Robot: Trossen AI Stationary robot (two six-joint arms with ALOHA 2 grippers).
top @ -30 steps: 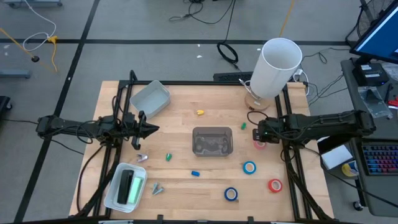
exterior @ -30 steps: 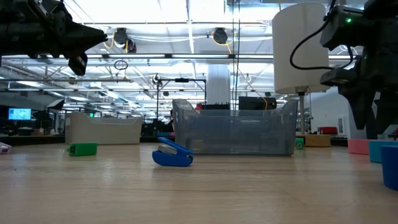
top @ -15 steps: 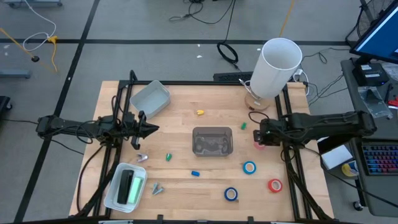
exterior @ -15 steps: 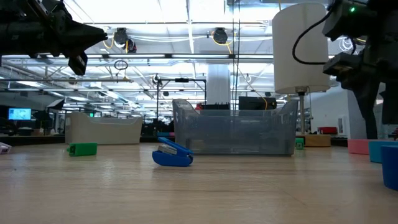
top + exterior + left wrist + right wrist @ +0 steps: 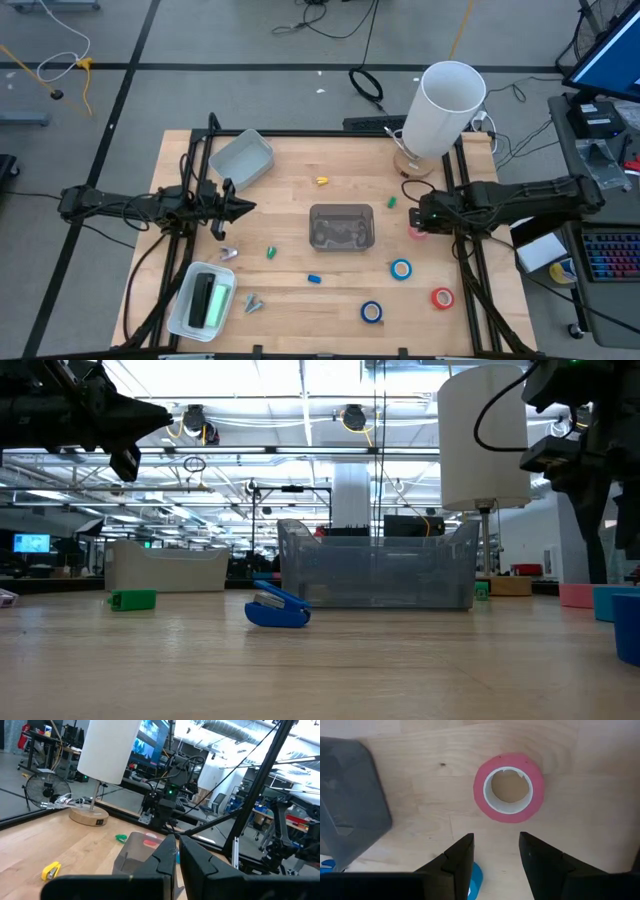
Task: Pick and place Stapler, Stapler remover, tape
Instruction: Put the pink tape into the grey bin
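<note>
**benchrat:** ok so where was the tape? Starting from the front edge of the table: a blue roll (image 5: 372, 312) sat nearest the front, the red roll (image 5: 442, 297) just to its right, then the second blue roll (image 5: 401, 268) a bit farther in.

**gearhead22:** and the pinkish one?

**benchrat:** the pinkish-red roll (image 5: 509, 787) lay flat on the wood, right under the right gripper (image 5: 496, 851). Fingers were spread apart with nothing between them, hovering above the roll, not touching it. The grey clear bin (image 5: 341, 227) sat mid-table, to the left of that roll.

**gearhead22:** stapler stuff?

**benchrat:** a small blue piece (image 5: 277, 607) lay in front of the bin, a green piece (image 5: 270, 252) to its left. A green and black stapler (image 5: 207, 298) lay in the white tray (image 5: 181, 313) at the front left corner.

**gearhead22:** left arm?

**benchrat:** the left gripper (image 5: 244, 208) hung over the left side, fingers pressed together, holding nothing. Farther back: a little yellow thing (image 5: 321, 181), the empty grey tray (image 5: 242, 158), and the white lamp (image 5: 446, 108) at the back right.
</note>
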